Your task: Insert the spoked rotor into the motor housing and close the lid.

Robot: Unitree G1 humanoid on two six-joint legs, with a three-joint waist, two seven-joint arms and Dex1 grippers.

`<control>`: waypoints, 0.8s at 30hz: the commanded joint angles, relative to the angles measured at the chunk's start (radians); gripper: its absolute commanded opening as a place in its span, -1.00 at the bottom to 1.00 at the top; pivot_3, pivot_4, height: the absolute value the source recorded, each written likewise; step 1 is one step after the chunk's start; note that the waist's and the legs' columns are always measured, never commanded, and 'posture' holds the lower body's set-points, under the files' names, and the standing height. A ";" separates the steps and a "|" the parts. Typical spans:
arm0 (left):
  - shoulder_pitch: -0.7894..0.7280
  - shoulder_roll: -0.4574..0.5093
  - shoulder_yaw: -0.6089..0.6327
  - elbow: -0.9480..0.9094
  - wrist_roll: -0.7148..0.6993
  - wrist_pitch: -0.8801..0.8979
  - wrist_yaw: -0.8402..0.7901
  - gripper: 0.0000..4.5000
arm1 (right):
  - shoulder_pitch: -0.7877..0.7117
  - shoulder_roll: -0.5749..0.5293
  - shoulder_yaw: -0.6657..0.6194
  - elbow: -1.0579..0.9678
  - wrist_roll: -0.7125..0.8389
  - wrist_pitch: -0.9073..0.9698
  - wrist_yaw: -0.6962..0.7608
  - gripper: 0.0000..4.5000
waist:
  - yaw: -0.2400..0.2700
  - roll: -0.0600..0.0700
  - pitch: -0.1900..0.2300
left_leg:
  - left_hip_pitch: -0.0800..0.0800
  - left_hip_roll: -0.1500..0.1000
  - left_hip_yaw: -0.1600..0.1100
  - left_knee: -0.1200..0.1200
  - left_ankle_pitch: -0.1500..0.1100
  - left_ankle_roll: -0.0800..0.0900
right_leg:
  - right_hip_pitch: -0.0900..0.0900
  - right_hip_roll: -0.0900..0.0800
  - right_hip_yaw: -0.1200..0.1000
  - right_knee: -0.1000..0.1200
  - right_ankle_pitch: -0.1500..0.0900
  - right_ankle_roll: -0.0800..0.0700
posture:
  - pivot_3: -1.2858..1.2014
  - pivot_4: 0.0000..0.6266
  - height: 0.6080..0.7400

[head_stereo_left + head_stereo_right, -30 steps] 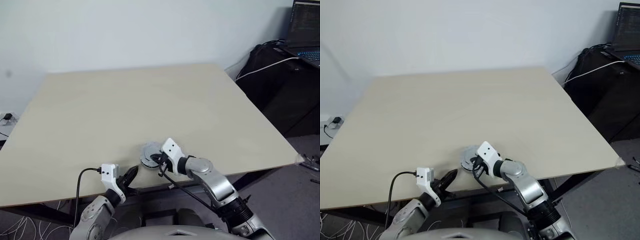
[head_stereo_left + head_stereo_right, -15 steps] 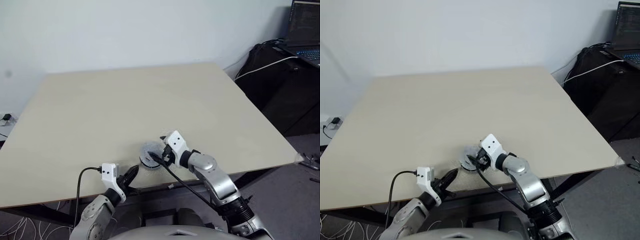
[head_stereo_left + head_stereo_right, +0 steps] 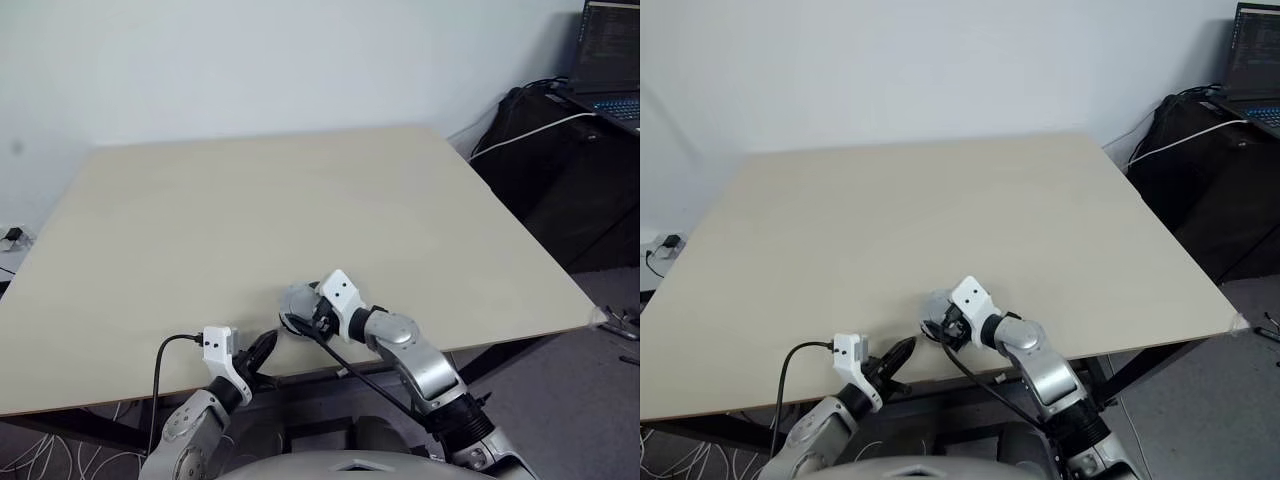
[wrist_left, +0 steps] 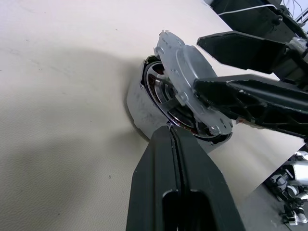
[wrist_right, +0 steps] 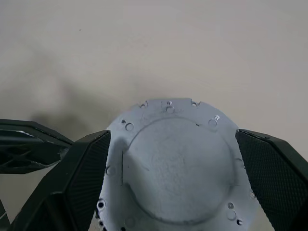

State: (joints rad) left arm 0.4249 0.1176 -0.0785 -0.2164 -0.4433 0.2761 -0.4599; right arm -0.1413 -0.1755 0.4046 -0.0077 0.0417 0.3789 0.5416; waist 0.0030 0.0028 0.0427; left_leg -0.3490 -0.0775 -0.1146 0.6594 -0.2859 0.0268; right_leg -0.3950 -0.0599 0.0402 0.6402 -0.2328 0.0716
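One pale beige, matte wooden table [image 3: 300, 200] carries the whole scene, and two robot grippers work at its near edge. On the left, the left gripper [image 3: 262, 351], a pair of smooth black fingers, is pressed fully closed with nothing between them, its tip just short of the parts. Just to its right sits one round motor housing [image 4: 144, 108] with a brushed silver outer wall and reddish copper windings inside. One flat round silver metal lid [image 5: 175, 166], dull and lightly scuffed, with small holes and notches round its rim, rests tilted on top of the housing, so a gap shows the spokes of one silver spoked rotor [image 4: 166, 91] already seated within. Further right, the right gripper [image 5: 175, 168] has its two black textured fingers [image 5: 86, 168] spread wide on either side of the lid's rim; whether they touch it I cannot tell.
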 commanded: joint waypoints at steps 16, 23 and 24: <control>-0.008 -0.011 0.010 -0.019 -0.009 -0.024 -0.013 -1.00 | -0.026 0.007 -0.023 0.022 0.006 0.008 0.001 0.43 | 0.000 0.000 0.000 | 0.000 0.000 0.000 0.000 0.000 0.000 | 0.000 0.000 0.000 0.000 0.000 0.000 | 0.03 -1.00 1.00; -0.008 -0.017 0.007 -0.018 -0.007 -0.024 -0.013 -1.00 | -0.036 -0.015 -0.047 -0.013 0.047 0.080 0.039 0.43 | 0.001 0.000 0.000 | 0.000 0.000 0.000 0.000 0.000 0.000 | 0.000 0.000 0.000 0.000 0.000 0.000 | 0.03 -1.00 1.00; -0.008 -0.018 0.007 -0.018 -0.007 -0.024 -0.013 -1.00 | -0.039 -0.022 -0.042 -0.014 0.043 0.083 0.041 0.43 | 0.001 0.000 0.000 | 0.000 0.000 0.000 0.000 0.000 0.000 | 0.000 0.000 0.000 0.000 0.000 0.000 | 0.03 -1.00 1.00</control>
State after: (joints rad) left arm 0.4246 0.1032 -0.0686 -0.2154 -0.4431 0.2739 -0.4613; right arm -0.1652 -0.1910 0.3796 0.0207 0.0820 0.4510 0.5768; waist 0.0037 0.0030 0.0428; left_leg -0.3490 -0.0778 -0.1146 0.6593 -0.2859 0.0268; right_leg -0.3948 -0.0602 0.0401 0.6399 -0.2328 0.0716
